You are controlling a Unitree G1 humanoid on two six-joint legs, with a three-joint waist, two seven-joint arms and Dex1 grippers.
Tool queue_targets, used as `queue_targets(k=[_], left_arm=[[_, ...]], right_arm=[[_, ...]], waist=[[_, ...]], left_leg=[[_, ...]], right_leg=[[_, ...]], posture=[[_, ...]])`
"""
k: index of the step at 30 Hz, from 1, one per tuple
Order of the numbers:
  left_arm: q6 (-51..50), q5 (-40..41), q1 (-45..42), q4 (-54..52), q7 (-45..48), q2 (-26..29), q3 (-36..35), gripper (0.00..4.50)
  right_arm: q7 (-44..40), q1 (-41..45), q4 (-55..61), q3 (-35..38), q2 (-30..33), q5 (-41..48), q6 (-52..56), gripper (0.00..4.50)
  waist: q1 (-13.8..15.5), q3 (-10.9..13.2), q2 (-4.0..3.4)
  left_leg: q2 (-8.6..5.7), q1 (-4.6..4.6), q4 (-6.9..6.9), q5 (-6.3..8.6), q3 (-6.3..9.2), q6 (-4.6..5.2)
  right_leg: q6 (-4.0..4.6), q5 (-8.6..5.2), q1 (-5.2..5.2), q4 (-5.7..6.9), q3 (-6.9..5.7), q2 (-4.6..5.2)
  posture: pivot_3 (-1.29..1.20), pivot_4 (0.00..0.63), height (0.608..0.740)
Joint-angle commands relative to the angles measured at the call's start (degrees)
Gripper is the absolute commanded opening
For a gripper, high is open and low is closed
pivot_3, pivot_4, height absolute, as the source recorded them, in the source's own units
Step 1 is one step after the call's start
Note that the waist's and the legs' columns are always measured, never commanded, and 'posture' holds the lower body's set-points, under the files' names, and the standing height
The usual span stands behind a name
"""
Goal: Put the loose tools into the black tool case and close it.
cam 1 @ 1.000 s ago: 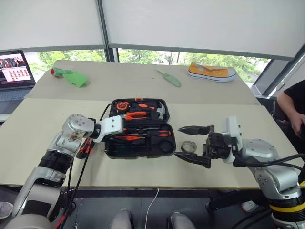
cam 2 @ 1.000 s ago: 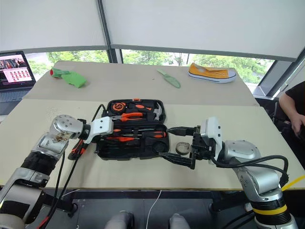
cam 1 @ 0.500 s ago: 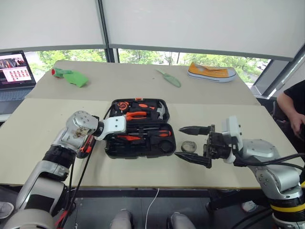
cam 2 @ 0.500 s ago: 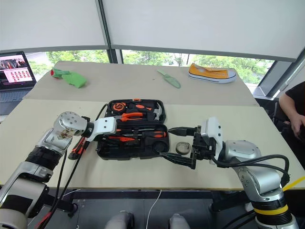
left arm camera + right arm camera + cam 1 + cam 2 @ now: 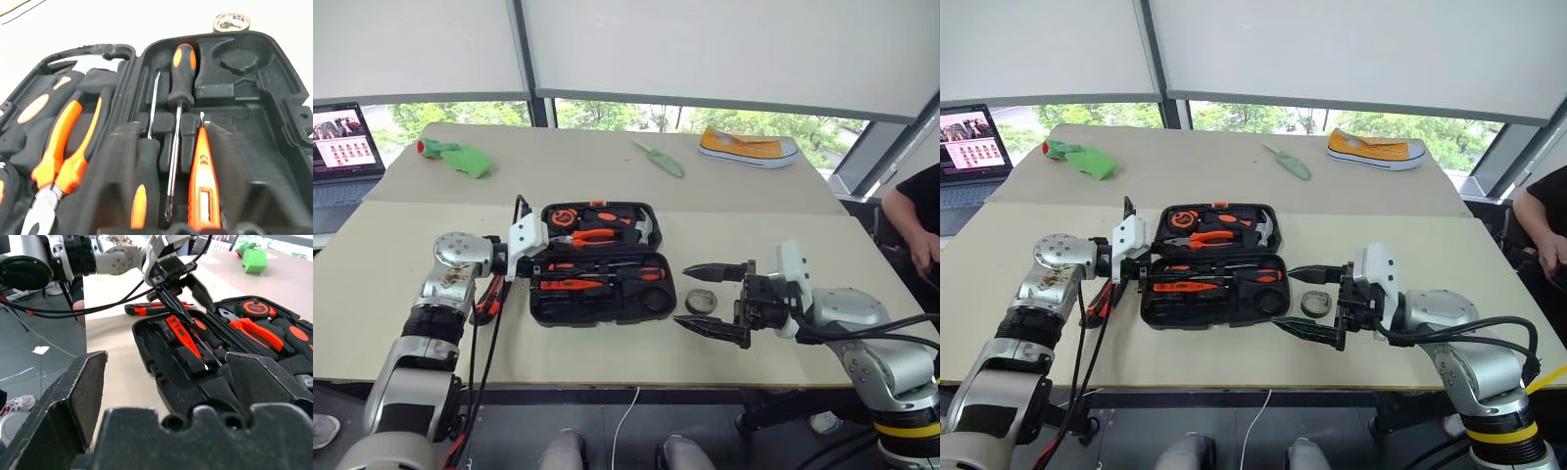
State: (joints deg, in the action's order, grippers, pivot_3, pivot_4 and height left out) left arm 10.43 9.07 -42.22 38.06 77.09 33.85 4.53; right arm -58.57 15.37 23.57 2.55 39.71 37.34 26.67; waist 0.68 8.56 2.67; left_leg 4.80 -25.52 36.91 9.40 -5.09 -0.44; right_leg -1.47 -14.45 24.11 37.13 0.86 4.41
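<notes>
The black tool case (image 5: 602, 262) lies open on the table (image 5: 401, 255), both halves flat. The left gripper (image 5: 178, 291) hangs at the case's left end, its two thin black fingers (image 5: 168, 301) parted a little with nothing between them, tips pointing into the near half. Just past those tips sit the slim all-orange screwdriver (image 5: 203, 183) and, beside it, two black-and-orange-handled screwdrivers (image 5: 180, 88), all lying in the moulded slots. The far half of the case holds orange-handled pliers (image 5: 592, 235) and other seated tools.

Behind the left fingers, outside the case on the tabletop, an orange-black utility knife (image 5: 151, 308) lies loose by the robot's forearm.

The right gripper (image 5: 710, 299) hovers off the right end of the case, its fingers spread wide and empty, pointing toward the case. The small dark tape roll (image 5: 701, 300) rests on the table between those two open fingers, close to the case's right edge but not touching it as far as I can see.

Well beyond both grippers, a green garden trowel (image 5: 661, 159) and a yellow shoe (image 5: 747, 147) lie on the far table, and a grey laptop (image 5: 342, 157) stands at the left.
</notes>
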Motion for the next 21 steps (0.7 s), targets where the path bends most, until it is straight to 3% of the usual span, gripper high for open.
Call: queue_targets(k=[1,2,8,15,21], left_arm=[[3.3,-1.6,1.8,2.4,-1.5,-0.3,0.2,0.40],[3.3,-1.9,2.2,2.7,-2.0,-0.3,0.3,0.03],[4.4,-7.3,2.5,5.8,-6.2,0.7,2.8,0.03],[8.0,-4.1,5.5,1.9,-2.8,0.7,2.0,0.03],[4.7,-4.6,7.1,-1.0,-2.8,2.7,2.3,0.03]], right_arm=[[0.0,0.7,1.6,0.7,0.1,1.4,0.3,4.50],[-0.1,0.5,1.6,1.0,0.3,1.5,0.5,4.50],[-0.7,-1.3,1.8,2.4,1.4,2.1,1.0,4.50],[-0.6,-2.8,1.7,2.3,0.9,2.2,0.6,4.50],[-1.5,-2.0,-1.0,1.5,0.2,1.2,-0.4,4.50]], waist=[[0.0,0.0,0.00],[0.0,0.0,0.00],[0.0,0.0,-0.07],[-0.6,-0.1,-0.16],[-1.3,-0.1,-0.16]], left_leg=[[0.01,0.00,0.00,0.00,0.00,0.00],[0.01,0.00,0.00,0.00,0.01,0.00],[0.01,0.09,0.00,0.00,0.01,0.00],[0.02,0.24,-0.03,0.00,-0.02,0.00],[0.02,0.22,-0.08,0.08,-0.03,0.10]], right_leg=[[0.00,0.00,0.01,0.00,0.00,0.00],[0.00,0.00,0.01,0.00,-0.01,-0.01],[0.02,0.01,-0.06,0.03,-0.01,-0.01],[0.03,0.01,-0.13,0.04,0.06,-0.02],[0.03,-0.01,-0.09,0.01,0.08,-0.03]], posture=[[0.00,0.150,0.740],[0.00,0.150,0.740],[0.00,0.150,0.740],[0.00,0.150,0.740],[0.00,0.150,0.740]])
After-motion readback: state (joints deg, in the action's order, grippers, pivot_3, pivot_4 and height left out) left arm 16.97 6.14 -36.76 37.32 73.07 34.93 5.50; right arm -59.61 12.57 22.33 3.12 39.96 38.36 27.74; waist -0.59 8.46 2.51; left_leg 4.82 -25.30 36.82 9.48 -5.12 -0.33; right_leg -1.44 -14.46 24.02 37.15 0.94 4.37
